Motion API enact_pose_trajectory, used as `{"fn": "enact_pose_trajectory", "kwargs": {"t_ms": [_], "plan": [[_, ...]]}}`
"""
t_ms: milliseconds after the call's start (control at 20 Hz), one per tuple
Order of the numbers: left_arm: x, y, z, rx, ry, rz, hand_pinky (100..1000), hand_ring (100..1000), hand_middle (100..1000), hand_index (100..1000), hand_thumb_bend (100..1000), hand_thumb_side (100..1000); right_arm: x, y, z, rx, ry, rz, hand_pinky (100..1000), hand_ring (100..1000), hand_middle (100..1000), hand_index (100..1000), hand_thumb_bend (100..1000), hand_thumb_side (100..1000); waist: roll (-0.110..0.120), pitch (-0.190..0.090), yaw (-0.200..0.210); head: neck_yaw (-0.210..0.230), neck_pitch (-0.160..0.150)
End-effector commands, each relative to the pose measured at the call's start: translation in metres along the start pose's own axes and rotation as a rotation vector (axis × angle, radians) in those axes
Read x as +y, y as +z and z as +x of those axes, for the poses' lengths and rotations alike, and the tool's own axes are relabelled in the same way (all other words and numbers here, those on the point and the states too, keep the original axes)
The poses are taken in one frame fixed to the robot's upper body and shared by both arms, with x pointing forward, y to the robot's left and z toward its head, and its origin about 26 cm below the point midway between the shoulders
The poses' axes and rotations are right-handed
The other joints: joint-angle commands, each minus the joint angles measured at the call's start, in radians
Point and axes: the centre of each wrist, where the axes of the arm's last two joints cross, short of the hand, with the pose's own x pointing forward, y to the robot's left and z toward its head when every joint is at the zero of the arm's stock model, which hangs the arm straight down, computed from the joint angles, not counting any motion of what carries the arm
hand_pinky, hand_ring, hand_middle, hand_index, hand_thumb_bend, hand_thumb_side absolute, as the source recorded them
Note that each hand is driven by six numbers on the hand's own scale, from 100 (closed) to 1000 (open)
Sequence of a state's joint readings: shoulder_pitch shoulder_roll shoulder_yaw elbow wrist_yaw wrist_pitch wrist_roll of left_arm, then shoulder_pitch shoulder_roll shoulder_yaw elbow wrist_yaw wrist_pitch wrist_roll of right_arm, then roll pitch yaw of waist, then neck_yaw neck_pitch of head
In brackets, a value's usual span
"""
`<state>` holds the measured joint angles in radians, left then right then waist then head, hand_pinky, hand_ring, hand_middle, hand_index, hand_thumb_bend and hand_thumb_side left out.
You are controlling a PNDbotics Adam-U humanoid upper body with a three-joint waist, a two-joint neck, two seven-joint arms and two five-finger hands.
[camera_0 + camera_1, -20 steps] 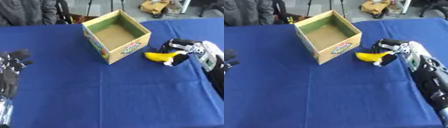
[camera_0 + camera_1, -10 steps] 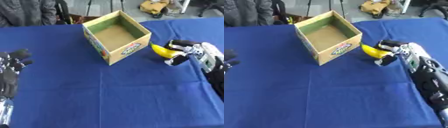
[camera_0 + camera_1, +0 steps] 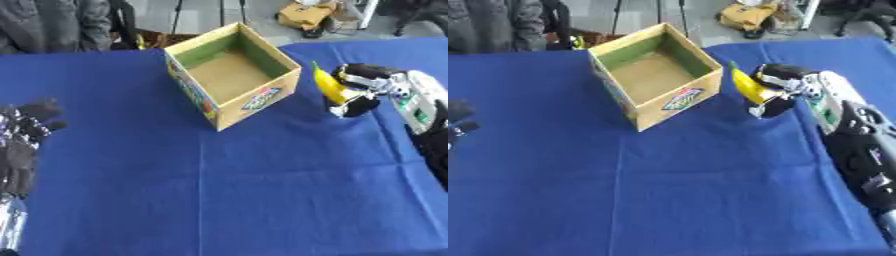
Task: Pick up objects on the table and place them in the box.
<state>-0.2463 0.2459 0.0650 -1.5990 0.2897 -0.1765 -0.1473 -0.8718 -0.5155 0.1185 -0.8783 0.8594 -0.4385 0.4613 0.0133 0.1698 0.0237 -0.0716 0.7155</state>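
- The banana (image 3: 327,83) is held in the right hand (image 3: 360,90), whose fingers are curled round its lower end; it slants, tip up and to the left, just beside the right wall of the box (image 3: 229,82) and clear of the desk (image 3: 262,200).
- The box sits toward the far edge of the desk, open side up, turned at an angle so one corner points at the near edge; nothing is seen inside it.
- Only the lower part of the banana is gripped, so it can be judged liable to swing or slip out if the hand is tilted on the way over the rim.
- The tip stands close to the rim's height; if it is carried sideways without being raised, the wall could be struck and the light cardboard pushed or turned across the cloth.
- If release is made while the banana is only partly over the opening, it could be left propped on the rim or dropped back onto the desk beside the box.
- The left hand (image 3: 24,135) is held above the left edge of the desk, fingers relaxed and holding nothing, well apart from the box, so no steadying of the box can be expected from it.
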Motion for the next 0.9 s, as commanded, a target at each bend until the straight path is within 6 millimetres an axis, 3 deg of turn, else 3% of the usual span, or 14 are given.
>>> {"fn": "enact_pose_trajectory", "kwargs": {"t_ms": [50,300,350,400,600,900], "plan": [[0.005,-0.003,0.007,-0.018,-0.022,-0.006,750,787,737,683,449,1000,-0.032,0.009,-0.002,0.011,0.073,-0.039,693,506,495,619,100,104,-0.005,-0.021,0.001,0.005,0.001],[0.006,-0.003,0.008,-0.018,-0.027,-0.006,750,787,737,683,451,1000,-0.054,0.006,0.009,-0.005,0.145,-0.05,687,512,501,624,100,100,-0.015,-0.024,0.006,0.008,-0.001],[0.006,-0.003,0.008,-0.018,-0.027,-0.007,750,786,737,683,445,1000,-0.059,0.005,0.012,-0.01,0.159,-0.055,685,513,505,626,100,240,-0.018,-0.024,0.009,0.008,-0.002],[0.006,-0.004,0.008,-0.019,-0.028,-0.008,750,786,737,683,453,1000,-0.064,0.003,0.014,-0.017,0.174,-0.062,684,514,504,627,100,100,-0.022,-0.025,0.013,0.006,-0.004],[0.004,-0.007,0.011,-0.025,-0.032,-0.024,750,786,737,683,454,1000,-0.082,-0.003,0.025,-0.039,0.214,-0.088,683,517,508,630,100,100,-0.037,-0.021,0.042,-0.002,-0.016],[-0.002,-0.016,0.016,-0.049,-0.026,-0.054,750,785,736,682,458,997,-0.092,-0.015,0.037,-0.048,0.23,-0.095,685,520,511,632,100,100,-0.053,-0.005,0.123,-0.02,-0.049]]}}
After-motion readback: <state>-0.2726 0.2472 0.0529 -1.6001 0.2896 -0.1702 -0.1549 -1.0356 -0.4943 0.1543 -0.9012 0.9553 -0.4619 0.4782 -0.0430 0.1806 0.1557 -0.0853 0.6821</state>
